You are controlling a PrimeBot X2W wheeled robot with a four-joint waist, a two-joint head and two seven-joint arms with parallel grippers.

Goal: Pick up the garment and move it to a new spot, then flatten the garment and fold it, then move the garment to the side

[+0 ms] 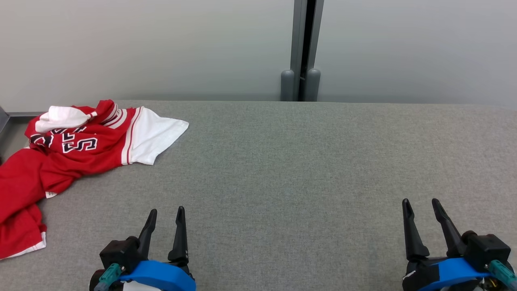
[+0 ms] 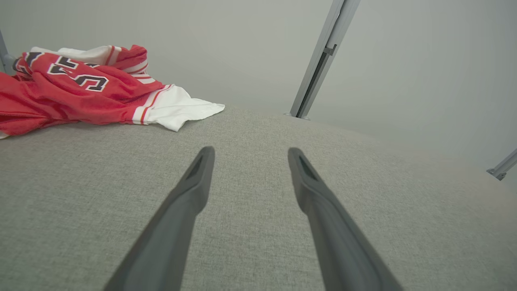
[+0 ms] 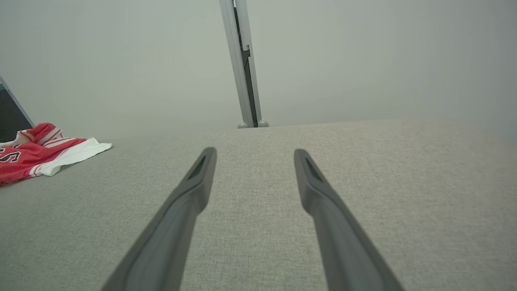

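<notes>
The garment (image 1: 76,149) is a red jersey with white sleeves and dark lettering, lying crumpled at the far left of the grey fabric table (image 1: 291,161), part of it running off the view's left edge. It also lies at the upper left of the left wrist view as the garment (image 2: 80,89) and at the far left of the right wrist view as the garment (image 3: 36,151). My left gripper (image 1: 167,211) hovers open near the front edge, to the right of and nearer than the jersey, holding nothing. My right gripper (image 1: 421,201) stands open at the lower right, far from the cloth.
A pale wall rises behind the table, with a grey vertical post (image 1: 301,52) at its middle. The table's back edge runs just behind the jersey. Bare grey fabric stretches between the two grippers and out to the right.
</notes>
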